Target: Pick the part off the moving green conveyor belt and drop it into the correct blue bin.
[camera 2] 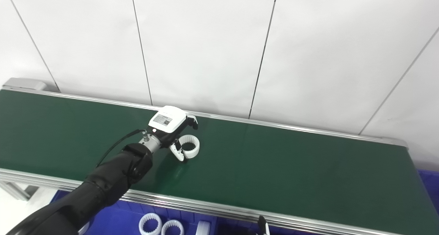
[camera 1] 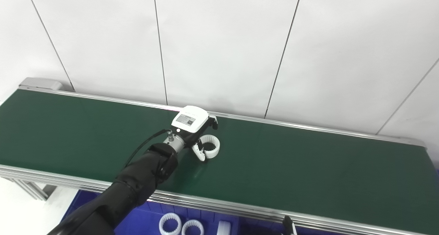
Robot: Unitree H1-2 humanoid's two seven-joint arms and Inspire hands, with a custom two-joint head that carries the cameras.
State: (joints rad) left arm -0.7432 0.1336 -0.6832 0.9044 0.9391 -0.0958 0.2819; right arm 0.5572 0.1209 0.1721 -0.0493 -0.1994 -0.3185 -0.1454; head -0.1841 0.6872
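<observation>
Factory line: conveyor belt (camera 1: 308,166), parts bins (camera 1: 154,221)

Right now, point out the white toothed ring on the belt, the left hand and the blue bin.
white toothed ring (camera 1: 210,147), left eye view, its rim.
left hand (camera 1: 192,123), left eye view, its back.
blue bin (camera 1: 144,218), left eye view, bare floor.

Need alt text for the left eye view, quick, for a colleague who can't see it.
The left hand reaches over the green conveyor belt, fingers around a white ring part lying on it. More white rings sit in a blue bin below.
</observation>
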